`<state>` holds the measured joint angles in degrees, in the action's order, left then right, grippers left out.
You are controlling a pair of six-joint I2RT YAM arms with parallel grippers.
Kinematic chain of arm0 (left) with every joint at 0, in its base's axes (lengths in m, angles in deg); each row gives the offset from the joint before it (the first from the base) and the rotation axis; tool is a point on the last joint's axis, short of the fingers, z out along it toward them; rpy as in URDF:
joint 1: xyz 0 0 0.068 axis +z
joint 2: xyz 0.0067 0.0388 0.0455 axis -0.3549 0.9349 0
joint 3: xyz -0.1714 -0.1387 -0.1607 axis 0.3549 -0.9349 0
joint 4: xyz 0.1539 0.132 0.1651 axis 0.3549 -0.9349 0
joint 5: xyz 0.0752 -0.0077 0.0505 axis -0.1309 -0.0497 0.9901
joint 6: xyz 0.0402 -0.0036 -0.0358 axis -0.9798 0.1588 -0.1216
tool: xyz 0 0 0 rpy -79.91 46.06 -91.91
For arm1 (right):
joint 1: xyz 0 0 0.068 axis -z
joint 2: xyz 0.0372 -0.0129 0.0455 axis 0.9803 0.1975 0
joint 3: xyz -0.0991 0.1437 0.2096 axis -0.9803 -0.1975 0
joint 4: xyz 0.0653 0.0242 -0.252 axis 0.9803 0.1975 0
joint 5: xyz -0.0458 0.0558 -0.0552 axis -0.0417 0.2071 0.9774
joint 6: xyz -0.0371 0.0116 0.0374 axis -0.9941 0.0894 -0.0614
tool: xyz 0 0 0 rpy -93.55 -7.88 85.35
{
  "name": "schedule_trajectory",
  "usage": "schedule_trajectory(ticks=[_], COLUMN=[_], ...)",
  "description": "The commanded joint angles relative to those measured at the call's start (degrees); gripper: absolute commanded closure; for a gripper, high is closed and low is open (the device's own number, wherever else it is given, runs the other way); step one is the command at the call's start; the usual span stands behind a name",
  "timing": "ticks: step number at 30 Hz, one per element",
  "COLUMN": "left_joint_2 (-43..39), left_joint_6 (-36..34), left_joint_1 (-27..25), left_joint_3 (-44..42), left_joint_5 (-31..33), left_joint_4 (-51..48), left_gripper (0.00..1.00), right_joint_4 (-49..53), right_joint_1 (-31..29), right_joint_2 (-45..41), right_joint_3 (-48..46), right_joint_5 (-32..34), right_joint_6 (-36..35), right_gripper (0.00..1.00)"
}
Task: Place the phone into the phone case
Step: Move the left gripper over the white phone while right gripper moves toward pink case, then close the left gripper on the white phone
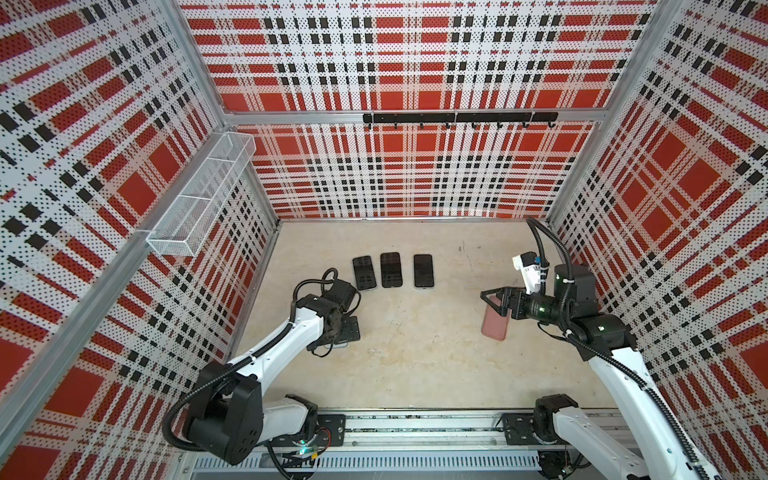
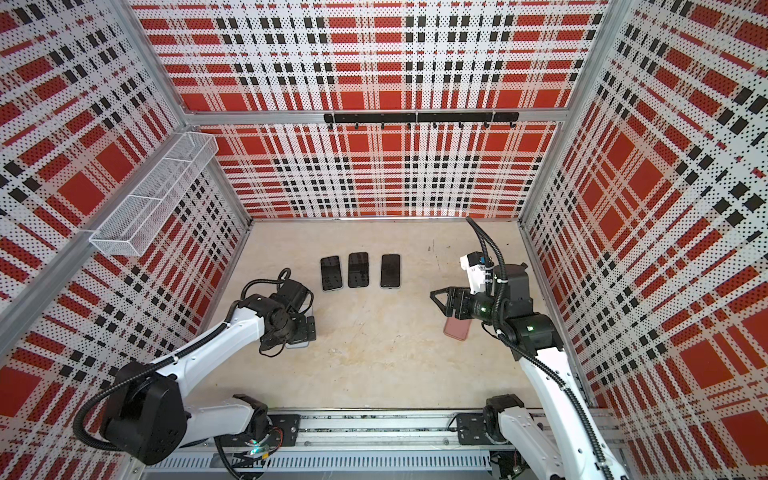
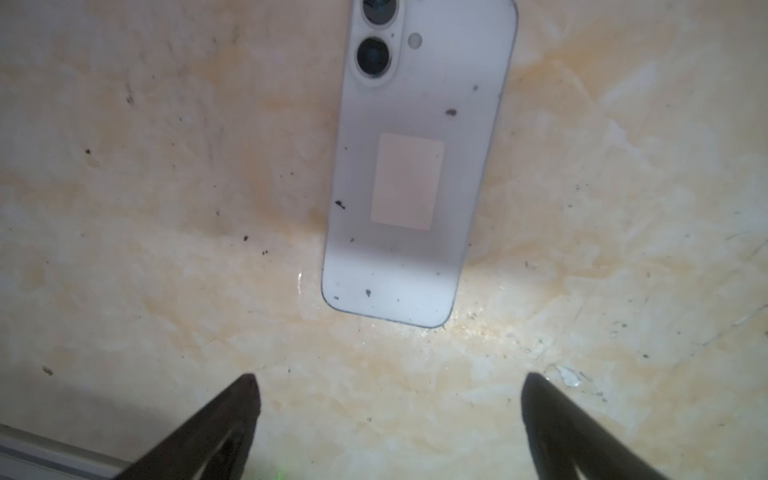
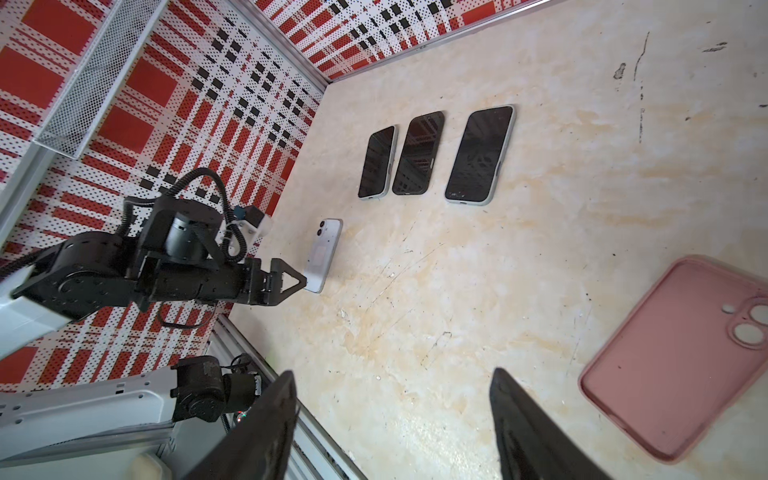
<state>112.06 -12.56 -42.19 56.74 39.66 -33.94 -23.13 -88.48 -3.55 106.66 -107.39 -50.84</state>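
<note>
On the near left of the marbled table point(image 1: 415, 365), the left gripper point(image 3: 389, 378) stands wide open, with nothing between its fingers. Just ahead of it, not touching it, lies the white phone point(image 3: 415, 270). It is flat on the table with its back up (two camera lenses and a pale rectangular sticker show). In both top views the left arm covers most of this phone.

On the right side, the right gripper point(image 4: 392, 374) also has its fingers well apart and carries nothing. It hangs over the table by the far end of the pink phone case point(image 4: 673, 365). The case lies flat with its hollow side up and nothing in it, and its camera cut-outs are visible. The white phone and the case are well apart, with bare table between them.

Farther back, three dark-screened phones point(image 1: 391, 270) lie screen up in a row; the left two are close together and the third is a little apart. Beyond them a black hook rail point(image 1: 457, 117) sits on the back wall, and a white wire basket point(image 1: 199, 195) hangs on the left wall.
</note>
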Motion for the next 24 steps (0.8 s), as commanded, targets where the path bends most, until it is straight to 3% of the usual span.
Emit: schedule_trajectory(ticks=[1, 11, 13, 24], left_joint_2=[3.3, 14.6, 16.7, 23.5], left_joint_6=[1.1, -3.3, -4.2, -6.0], left_joint_1=[1.7, 6.4, 7.3, 5.6], left_joint_3=[-1.7, 0.4, 1.0, 7.4], left_joint_5=[-2.4, -2.8, -3.9, -2.2], left_joint_4=[5.5, 13.2, 14.7, 13.3], left_gripper=[0.0, 0.0, 0.11, 0.21], right_joint_4=[-4.8, -6.6, -6.1, -4.2], right_joint_1=[0.2, 0.2, 0.2, 0.2], right_joint_2=[-0.8, -1.0, -0.7, -0.1], right_joint_3=[0.1, 0.0, 0.4, 2.4], right_joint_5=[-1.7, -3.0, -3.1, -2.3], right_joint_6=[0.3, 1.0, 0.2, -1.1], right_gripper=[0.23, 0.21, 0.21, 0.22])
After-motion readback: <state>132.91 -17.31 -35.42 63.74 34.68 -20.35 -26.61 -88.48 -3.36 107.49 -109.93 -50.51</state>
